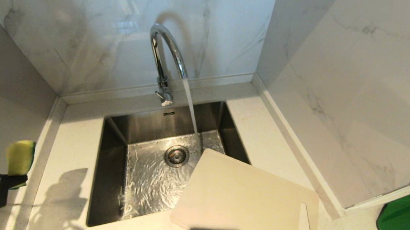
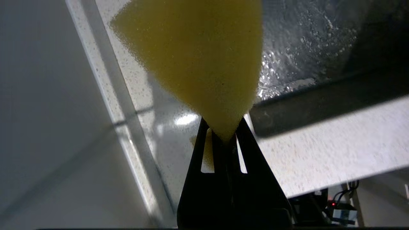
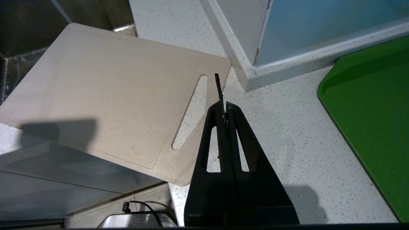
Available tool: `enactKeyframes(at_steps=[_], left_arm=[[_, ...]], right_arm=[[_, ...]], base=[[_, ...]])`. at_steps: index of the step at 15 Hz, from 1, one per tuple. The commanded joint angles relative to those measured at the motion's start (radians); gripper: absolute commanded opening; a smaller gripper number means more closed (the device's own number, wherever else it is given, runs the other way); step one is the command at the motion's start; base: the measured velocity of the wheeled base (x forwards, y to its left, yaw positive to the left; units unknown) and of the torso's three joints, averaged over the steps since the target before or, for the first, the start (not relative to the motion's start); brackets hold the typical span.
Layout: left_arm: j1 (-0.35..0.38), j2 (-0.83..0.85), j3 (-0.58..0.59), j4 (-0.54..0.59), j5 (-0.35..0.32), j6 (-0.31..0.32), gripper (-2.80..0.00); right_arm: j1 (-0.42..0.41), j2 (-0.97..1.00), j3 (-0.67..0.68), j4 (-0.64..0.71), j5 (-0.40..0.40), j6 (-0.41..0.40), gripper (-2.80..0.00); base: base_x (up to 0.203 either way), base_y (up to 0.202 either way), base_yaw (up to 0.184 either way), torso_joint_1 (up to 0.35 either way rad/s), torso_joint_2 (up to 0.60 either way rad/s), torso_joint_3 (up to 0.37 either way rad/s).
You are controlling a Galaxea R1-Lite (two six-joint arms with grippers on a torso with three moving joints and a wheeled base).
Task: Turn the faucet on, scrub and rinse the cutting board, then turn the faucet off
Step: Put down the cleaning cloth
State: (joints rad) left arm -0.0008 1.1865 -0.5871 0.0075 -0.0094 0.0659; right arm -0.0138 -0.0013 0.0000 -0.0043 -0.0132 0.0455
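The large off-white plastic cutting board (image 1: pixel 246 197) lies on the counter's front right, one corner overhanging the steel sink (image 1: pixel 114 131). Water runs from the chrome gooseneck faucet (image 1: pixel 166 57) behind it. The left gripper (image 2: pixel 225 135), far left, pinches a yellow sponge (image 2: pixel 198 60). The right gripper (image 3: pixel 224 108), closed and empty, hangs beside the board's slot.

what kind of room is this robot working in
Most likely a kitchen sink corner: a chrome gooseneck faucet runs water into a steel sink, a beige cutting board lies partly over its rim, and marble-look wall panels rise behind a pale speckled counter.
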Motion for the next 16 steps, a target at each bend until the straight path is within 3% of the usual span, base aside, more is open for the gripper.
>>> enactKeyframes(at_steps=[1,6,9,15,16], left_arm=[[0.01,0.31,-0.08,-0.041,0.026,-0.034,-2.8],[0.074,0.625,-0.252,-0.145,0.05,-0.075,-2.8],[0.126,0.685,-0.352,-0.14,0.051,-0.078,-2.8],[0.157,0.768,-0.381,-0.138,-0.009,-0.059,-2.8],[0.157,0.769,-0.38,-0.138,-0.009,-0.053,0.0]], right_arm=[[-0.001,0.0,0.0,0.0,0.0,0.0,-2.8],[0.0,0.0,0.0,0.0,-0.001,0.0,-2.8],[0.0,0.0,0.0,0.0,0.001,0.0,-2.8],[0.0,0.0,0.0,0.0,-0.001,0.0,-2.8],[0.0,0.0,0.0,0.0,0.001,0.0,-2.8]], base=[[0.0,0.0,0.0,0.0,0.0,0.0],[0.0,0.0,0.0,0.0,0.0,0.0],[0.0,0.0,0.0,0.0,0.0,0.0],[0.0,0.0,0.0,0.0,0.0,0.0],[0.0,0.0,0.0,0.0,0.0,0.0]])
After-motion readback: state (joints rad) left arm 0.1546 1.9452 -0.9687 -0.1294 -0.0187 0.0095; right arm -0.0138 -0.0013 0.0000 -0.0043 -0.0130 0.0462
